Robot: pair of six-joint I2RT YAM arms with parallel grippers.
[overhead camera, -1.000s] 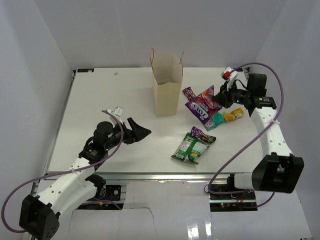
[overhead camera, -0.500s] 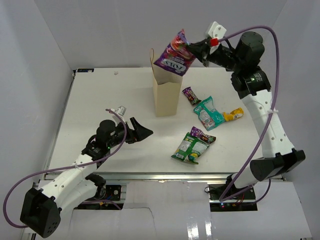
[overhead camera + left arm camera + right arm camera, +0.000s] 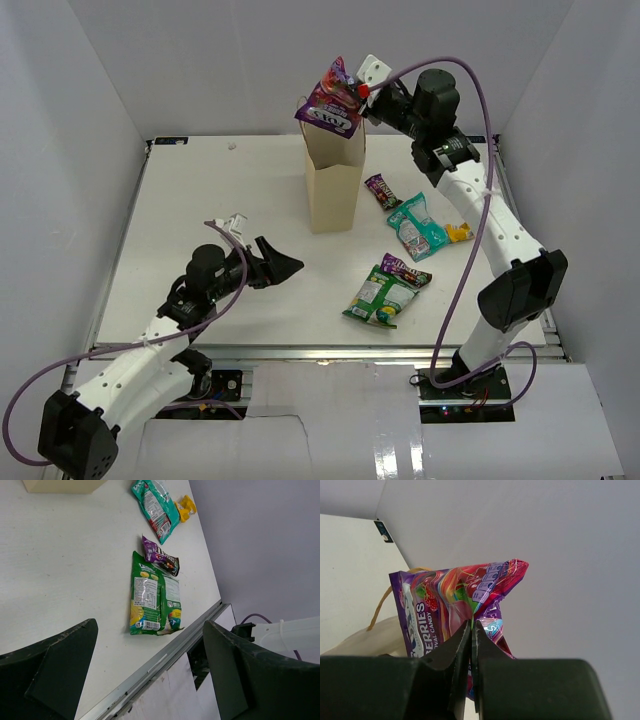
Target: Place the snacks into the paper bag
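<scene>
Purple candy bag [image 3: 330, 103] hangs pinched at its edge between the shut fingers of the right gripper [image 3: 358, 93], directly over the open mouth of the paper bag [image 3: 333, 190]. Left gripper [image 3: 283, 258] spread wide, empty, at the paper bag's 7 o'clock. Green-white packet [image 3: 380, 297] lies at 5 o'clock.

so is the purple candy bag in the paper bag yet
out: candy bag hangs over the paper bag mouth, pinched in the right jaws

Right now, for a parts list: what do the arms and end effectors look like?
Both arms, left arm and right arm, have white link shells with black joint housings. A purple cable loops along each. The left end effector and right end effector have black wedge-shaped fingers; the right one carries a white block with a red mark.
</scene>
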